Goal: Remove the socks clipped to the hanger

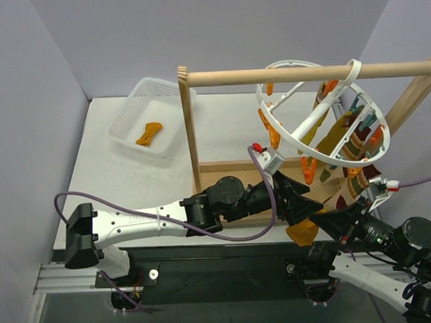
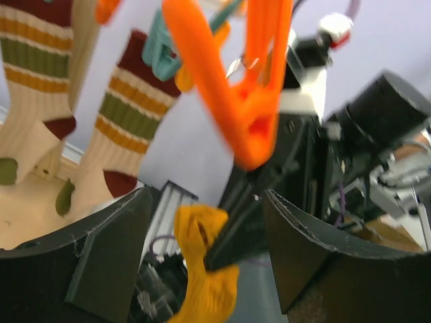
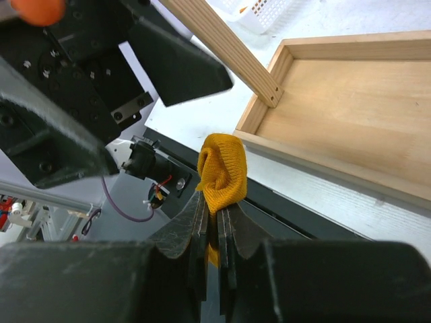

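Observation:
The white ring hanger hangs from the wooden rod. Striped socks and a mustard sock stay clipped on its right side. My right gripper is shut on a loose mustard sock below the hanger, near the table's front edge; in the right wrist view the sock bulges out above the closed gripper. My left gripper is open just under an orange clip. In the left wrist view the held sock hangs between its spread fingers, not touched by them. Striped socks hang at left.
A white mesh basket at the back left holds one mustard sock. The wooden rack's upright post, rod and base tray stand around the hanger. The two grippers are very close together.

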Robot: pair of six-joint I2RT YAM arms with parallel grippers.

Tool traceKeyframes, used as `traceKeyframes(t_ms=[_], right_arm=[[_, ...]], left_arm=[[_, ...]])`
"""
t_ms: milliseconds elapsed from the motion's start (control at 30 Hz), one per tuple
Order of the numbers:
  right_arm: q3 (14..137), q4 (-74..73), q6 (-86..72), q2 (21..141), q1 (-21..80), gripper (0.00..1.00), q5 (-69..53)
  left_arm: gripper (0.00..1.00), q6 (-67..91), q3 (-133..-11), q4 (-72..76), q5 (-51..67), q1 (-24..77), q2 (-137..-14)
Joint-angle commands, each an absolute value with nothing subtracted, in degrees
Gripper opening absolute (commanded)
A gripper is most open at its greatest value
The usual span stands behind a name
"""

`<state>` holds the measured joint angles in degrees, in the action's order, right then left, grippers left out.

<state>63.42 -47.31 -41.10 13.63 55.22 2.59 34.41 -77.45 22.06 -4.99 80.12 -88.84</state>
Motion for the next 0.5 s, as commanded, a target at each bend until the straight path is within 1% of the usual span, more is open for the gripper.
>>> traceKeyframes(t_ms=[0, 100, 233, 333, 467], right_arm=[[63.1, -46.7, -41.6, 13.2, 55.5, 0.00, 3.3], [62.9, -46.8, -41.5, 13.4, 55.5, 0.00, 2.8], [63.2, -46.3, -41.2, 14.9, 55.5, 0.00, 0.5], [63.2, -45.1, -39.6, 17.0, 55.5, 0.00, -4.6], [64.2, -44.5, -38.8, 19.2, 55.5, 0.00, -5.6]], left_arm=[[0.78, 34.1, -72.8, 26.8, 2.8, 80.2, -82.0], [0.80, 32.1, -68.0, 27.7, 5.7, 80.2, -78.8], [0.92, 30.2, -60.3, 30.0, 5.8, 80.2, -75.5], [0.93, 30.1, -58.4, 30.3, 7.8, 80.2, -75.0], [0.93, 30.7, -55.3, 29.7, 10.4, 80.1, -74.4]])
